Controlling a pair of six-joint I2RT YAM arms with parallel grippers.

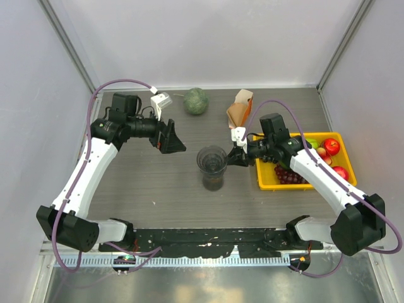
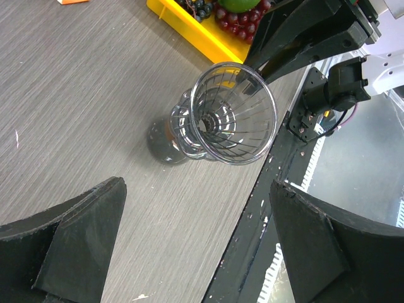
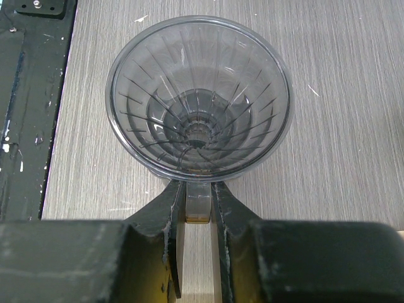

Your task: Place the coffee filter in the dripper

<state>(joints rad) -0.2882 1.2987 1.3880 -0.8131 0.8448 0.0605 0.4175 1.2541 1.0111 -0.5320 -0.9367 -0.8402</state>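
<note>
- The dripper (image 3: 199, 104) is empty: its ribbed inner wall and the hole at the bottom are bare in both wrist views, so the coffee filter is not yet in.
- It stands upright with its wide round mouth facing up and its narrow end down. Its long axis is vertical, and it appears to sit on top of a glass jug (image 1: 213, 182).
- Its small handle (image 3: 197, 208) points back toward the right gripper (image 3: 197, 192) and lies between the two fingers.
- The right gripper's fingers are closed on that handle, so the dripper's bowl sits directly beyond its fingertips. I judge it to be steadying the dripper.
- The left gripper (image 2: 197, 186) has its fingers spread wide and carries nothing. The dripper lies ahead of it and well apart, with its mouth tilted toward this wrist camera.
- I cannot pick out a single loose filter. A pack of brown papers (image 1: 240, 107) stands behind the right gripper, on the far side of the table (image 1: 145, 183).
- A yellow tray (image 1: 262, 183) of fruit lies just beside the right gripper's wrist, on its outer side.
- As I judge it, all that is done is the holding of the dripper. Fetching one filter, opening it and seating it point-down in the cone all remain.
</note>
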